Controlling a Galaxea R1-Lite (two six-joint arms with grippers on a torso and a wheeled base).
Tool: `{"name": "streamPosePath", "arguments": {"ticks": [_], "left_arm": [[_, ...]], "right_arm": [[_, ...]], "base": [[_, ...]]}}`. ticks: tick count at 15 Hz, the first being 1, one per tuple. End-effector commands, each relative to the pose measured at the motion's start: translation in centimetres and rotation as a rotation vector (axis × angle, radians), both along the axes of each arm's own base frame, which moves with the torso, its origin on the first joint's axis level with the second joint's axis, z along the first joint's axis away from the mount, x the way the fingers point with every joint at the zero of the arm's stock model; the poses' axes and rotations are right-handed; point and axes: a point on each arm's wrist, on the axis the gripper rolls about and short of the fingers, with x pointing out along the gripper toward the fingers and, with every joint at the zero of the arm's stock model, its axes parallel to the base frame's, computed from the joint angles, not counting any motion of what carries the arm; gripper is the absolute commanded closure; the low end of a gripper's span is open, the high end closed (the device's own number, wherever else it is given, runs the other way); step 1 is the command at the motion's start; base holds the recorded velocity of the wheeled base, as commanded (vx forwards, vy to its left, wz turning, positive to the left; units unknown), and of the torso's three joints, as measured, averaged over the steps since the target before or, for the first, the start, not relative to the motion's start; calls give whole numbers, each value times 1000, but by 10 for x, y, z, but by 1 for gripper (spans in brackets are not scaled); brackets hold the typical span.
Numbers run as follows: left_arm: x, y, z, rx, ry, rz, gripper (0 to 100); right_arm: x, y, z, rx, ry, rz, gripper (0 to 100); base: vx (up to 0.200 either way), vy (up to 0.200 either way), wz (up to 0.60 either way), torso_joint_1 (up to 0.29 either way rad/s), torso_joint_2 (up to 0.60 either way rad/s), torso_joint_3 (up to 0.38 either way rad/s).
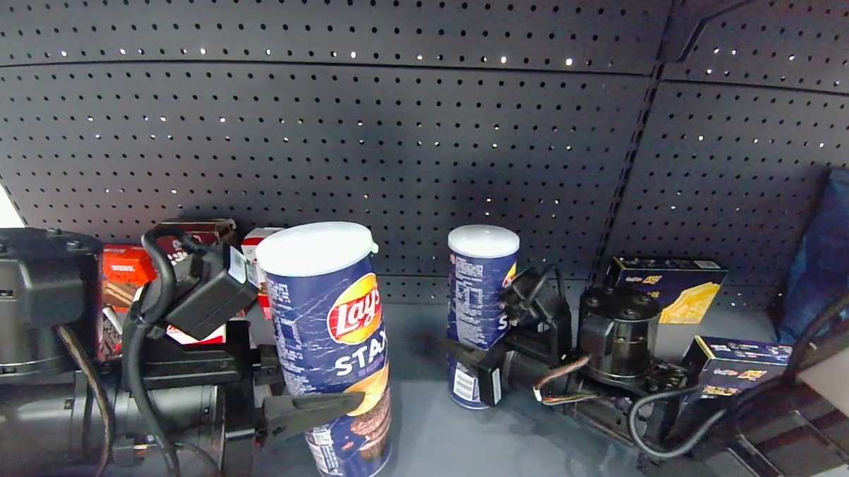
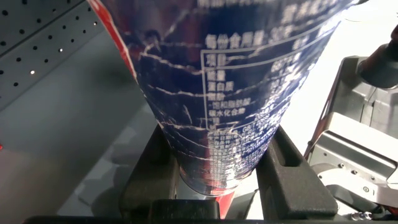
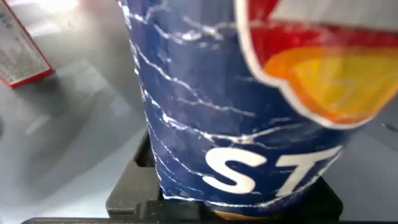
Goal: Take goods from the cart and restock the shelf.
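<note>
At the far left of the head view, red boxes (image 1: pixel 123 270) are seen at the back of the shelf (image 1: pixel 502 446), against the pegboard back panel (image 1: pixel 399 146). In the lower left of centre, the left can (image 1: pixel 326 334), a blue chip tube with a white lid, is held by the left gripper (image 1: pixel 334 405). It leans slightly to the left at the top, and its base is at the lower edge of the frame. In the left wrist view, the jaws of the left gripper (image 2: pixel 217 180) are seen pinching the left can (image 2: pixel 230 93) low on its body, one finger on each side.

At centre, the right can (image 1: pixel 479 283) is upright on the shelf, farther back. It is clamped near its lower half by the right gripper (image 1: pixel 473 360). In the right wrist view, the right can (image 3: pixel 236 112) is pressed between the jaws of the right gripper (image 3: pixel 230 199).

At the right, two dark boxes (image 1: pixel 670 286) with yellow print are noted. A blue bag (image 1: pixel 834 246) is recorded at the right edge.
</note>
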Motion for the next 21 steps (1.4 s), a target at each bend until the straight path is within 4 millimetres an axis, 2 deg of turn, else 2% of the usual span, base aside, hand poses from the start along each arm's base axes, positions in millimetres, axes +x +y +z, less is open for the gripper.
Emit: {"name": "streamPosePath", "arguments": {"ticks": [1,4,8,12,16,21], "left_arm": [[0,0,0,-1,-2,0,100],[0,0,1,-1,-2,0,100],[0,0,1,1,-3,4,100],[0,0,1,1,-3,4,100],[0,0,1,0,-2,3,100],[0,0,1,0,-2,4,100]], "right_arm": [[-24,-15,28,11,-30,-33,100],[-39,-5,28,-20,-38,-167,100],[-55,12,18,-42,-17,-173,100],[-48,23,2,-58,-13,-209,100],[-40,31,-3,-53,-14,-212,100],[-42,31,-6,-55,0,-211,100]], "base": [[0,0,0,0,0,0],[0,0,0,0,0,0],[0,0,0,0,0,0],[0,0,0,0,0,0],[0,0,0,0,0,0],[0,0,0,0,0,0]]}}
